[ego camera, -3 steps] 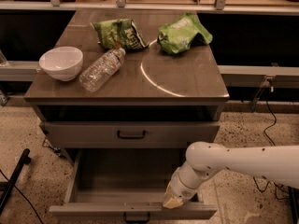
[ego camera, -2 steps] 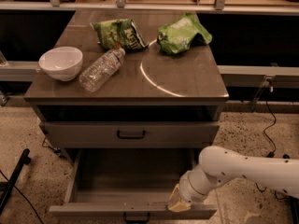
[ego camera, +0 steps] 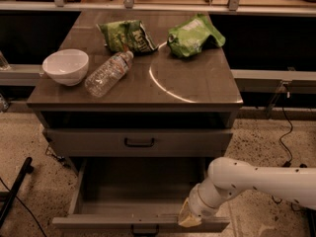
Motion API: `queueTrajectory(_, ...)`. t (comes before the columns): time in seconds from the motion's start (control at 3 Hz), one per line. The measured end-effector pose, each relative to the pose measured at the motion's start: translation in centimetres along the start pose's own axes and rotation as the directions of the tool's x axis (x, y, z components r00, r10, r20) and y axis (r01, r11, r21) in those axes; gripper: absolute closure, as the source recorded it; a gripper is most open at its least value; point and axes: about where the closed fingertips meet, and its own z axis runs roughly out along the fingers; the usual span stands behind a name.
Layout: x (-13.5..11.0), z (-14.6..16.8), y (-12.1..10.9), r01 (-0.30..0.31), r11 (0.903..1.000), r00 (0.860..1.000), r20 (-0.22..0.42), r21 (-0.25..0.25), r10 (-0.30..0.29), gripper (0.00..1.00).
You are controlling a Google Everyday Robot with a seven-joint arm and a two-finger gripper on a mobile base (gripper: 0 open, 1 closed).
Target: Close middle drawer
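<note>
While the middle drawer [ego camera: 133, 194] stands pulled well out of a grey-brown wooden cabinet [ego camera: 197, 80], its low front panel runs along the bottom of the view, with a small dark handle [ego camera: 144, 229] at its centre. A white robot arm [ego camera: 256, 179] reaches in from the right and bends down to that panel. The gripper [ego camera: 190, 219], pale yellowish at its tip, rests against the top edge of the panel toward its right end, to the right of the handle. Whether the gripper is set wide or narrow, I cannot tell. Above the open drawer, 1 taller drawer [ego camera: 89, 142] with a larger dark handle sits shut. On the cabinet's surface, a white bowl [ego camera: 65, 66] stands at the left edge. A clear plastic bottle [ego camera: 108, 73] lies on its side just beside the bowl. 2 green snack bags [ego camera: 127, 34] [ego camera: 195, 33] lie near the back edge, 1 at the middle and 1 toward the back right corner.
</note>
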Motion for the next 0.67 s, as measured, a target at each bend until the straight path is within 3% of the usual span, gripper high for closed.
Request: queueTrajectory(0.67, 0.05, 0.48, 0.06, 0.006, 0.9999, 1.0, -0.007, -0.013, -0.006, 1.0)
